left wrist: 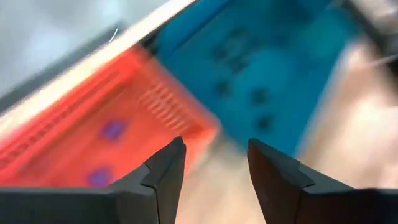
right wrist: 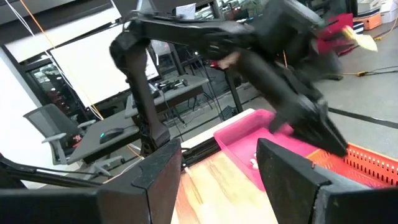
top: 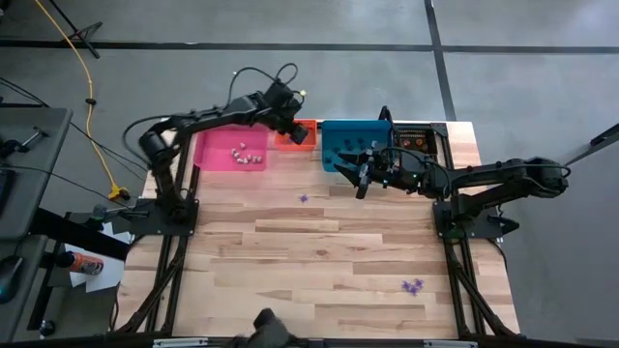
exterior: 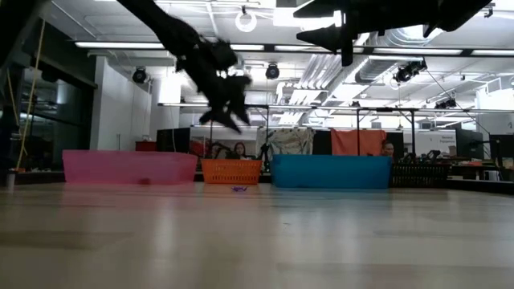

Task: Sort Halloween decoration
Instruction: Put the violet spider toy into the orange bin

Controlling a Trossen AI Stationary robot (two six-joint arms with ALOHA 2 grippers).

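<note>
The left gripper (top: 302, 124) is hovering, fingers apart and empty, over the orange bin (top: 290, 139), risking clipping its rim if descending.

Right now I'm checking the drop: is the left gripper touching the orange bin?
Apart. The low view shows the left gripper hanging well above the orange bin, with open room between them.

Place: we see a robotics lab.
Evidence: exposed ceiling ducts (exterior: 385, 36), strip lights (exterior: 136, 45), office chair (right wrist: 53, 134), wooden table (top: 319, 251).
</note>
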